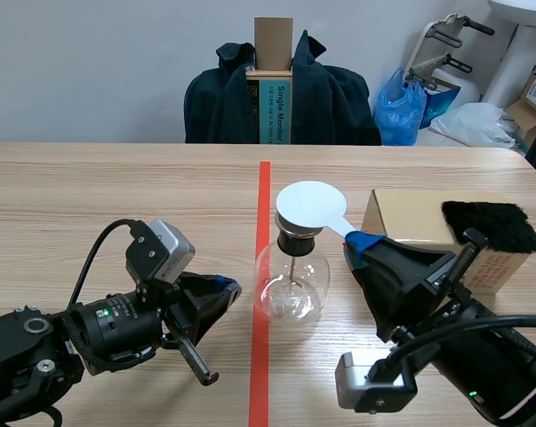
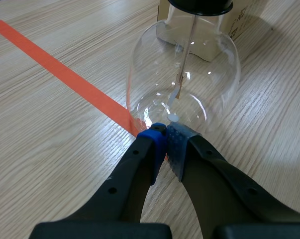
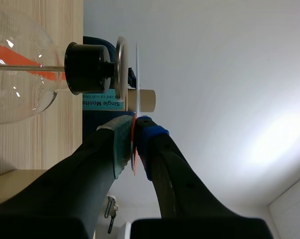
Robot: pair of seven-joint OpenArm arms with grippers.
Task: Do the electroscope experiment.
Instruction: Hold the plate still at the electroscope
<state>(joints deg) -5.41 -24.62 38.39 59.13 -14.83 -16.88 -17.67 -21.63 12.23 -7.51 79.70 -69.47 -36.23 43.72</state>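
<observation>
Electroscope [image 1: 292, 283] — left fingers [image 2: 149, 149] closed empty at its base — right fingers [image 3: 150, 144] pinch white disc [image 1: 310, 206] over it.

A pale, wood-grained surface [image 1: 116, 187] is stretching away from the robot, its grain running crosswise. An orange-red tape line [image 1: 263, 191] is running straight down its middle, from the far edge toward the near one. A clear glass flask [image 1: 292, 285] is standing upright directly on the wood, just on the right-arm side of that line, with its rounded base seeming to overlap the tape's edge; a black stopper [image 1: 296, 240] is plugging its neck. A tan cardboard box [image 1: 410, 218] is sitting flat on the surface farther to the same side, near the flask but apart from it, and slightly farther back.
</observation>
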